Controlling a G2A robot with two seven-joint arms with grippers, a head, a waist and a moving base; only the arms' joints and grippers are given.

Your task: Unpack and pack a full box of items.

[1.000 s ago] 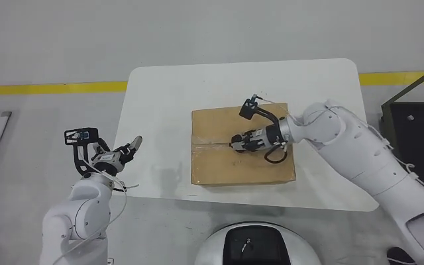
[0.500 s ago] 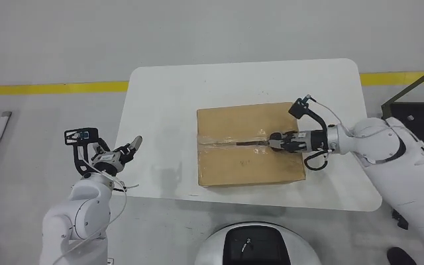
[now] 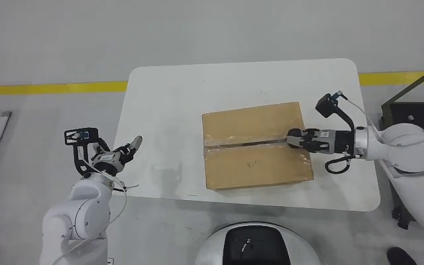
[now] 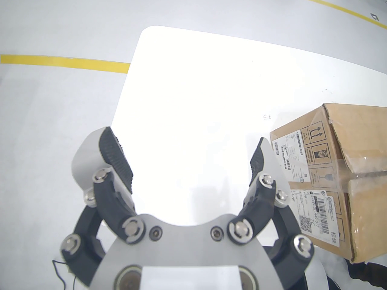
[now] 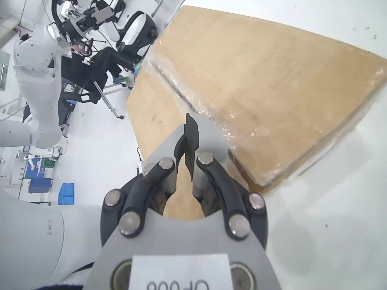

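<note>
Cardboard box point(image 3: 255, 146): matt brown board, lightly scuffed.
Seam tape point(image 5: 172, 82): clear plastic, glossy, wrinkled.
Side labels point(image 4: 316, 209): white printed paper, matt.
Table point(image 3: 165, 99): white, smooth, slight sheen.
Left gripper point(image 4: 183, 140): pads point(image 4: 116, 158) black, ribbed, rubber-like; links point(image 4: 112, 200) black matt plastic w/ bright metal screws point(image 4: 132, 230).

The fingers point(image 5: 208, 135) are pressed tight together. Their tips are over the near end of a big brown box point(image 5: 272, 70). They point along the shiny clear tape point(image 5: 172, 81) that runs down the middle line of the box top. The box sits on a white surface point(image 5: 302, 1).
</note>
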